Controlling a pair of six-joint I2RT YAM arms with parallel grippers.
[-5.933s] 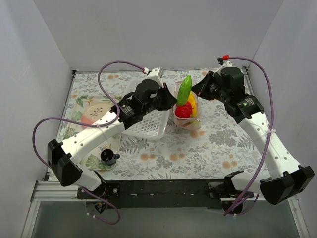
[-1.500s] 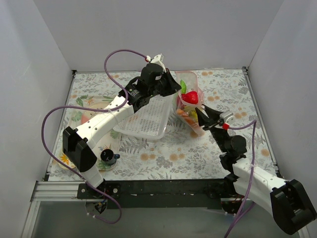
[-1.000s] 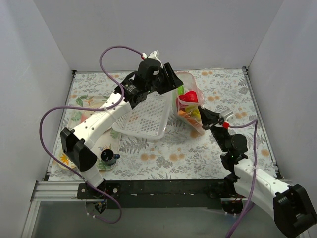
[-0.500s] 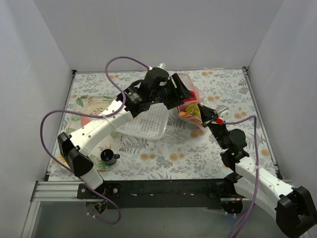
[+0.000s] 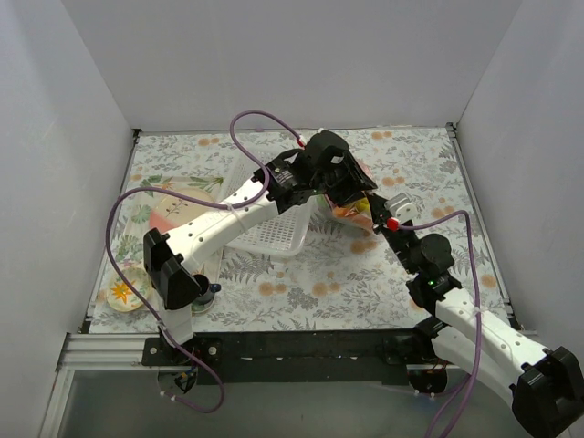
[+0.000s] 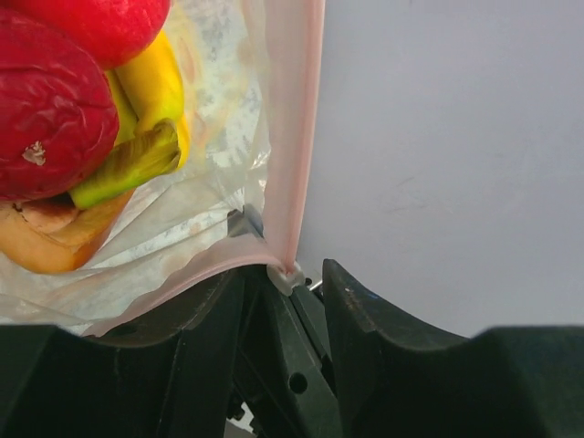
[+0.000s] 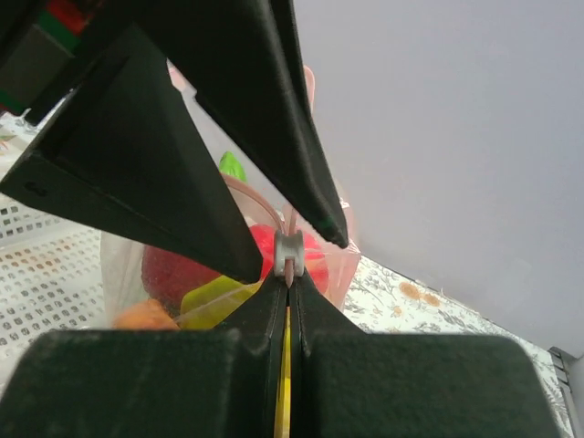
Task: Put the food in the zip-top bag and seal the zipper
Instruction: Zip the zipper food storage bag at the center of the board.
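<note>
The top view alone takes in the whole table (image 5: 429,182), its floral cloth walled in by grey panels on three sides, with both arms converging on a spot at the centre back. There the left gripper (image 5: 349,187) and right gripper (image 5: 379,208) meet over the zip-top bag (image 5: 352,213), which sits just beside the right end of the white slotted basket (image 5: 278,235). Two floral plates (image 5: 169,208) lie well apart from it on the left. From above, the arms hide the fingers, so only the wrist cameras show the grip. The right wrist view shows the right gripper (image 7: 288,272) pinched tight on the zipper at a small white tab (image 7: 287,254), while two broad black fingers (image 7: 146,173) of the other arm stand apart on either side. The left wrist view confirms it: the left gripper (image 6: 285,278) is spread, straddling the bag's corner without clamping it. That view also gives the clearest look at the food inside the clear bag (image 6: 201,228): a red apple (image 6: 46,119), a second red piece above it, a yellow banana (image 6: 160,87) and an orange piece at the bottom. The pink zipper (image 6: 297,109) runs up from the tab (image 6: 287,276) along the bag's edge. Bare cloth lies open to the right of the bag and in front of it.
</note>
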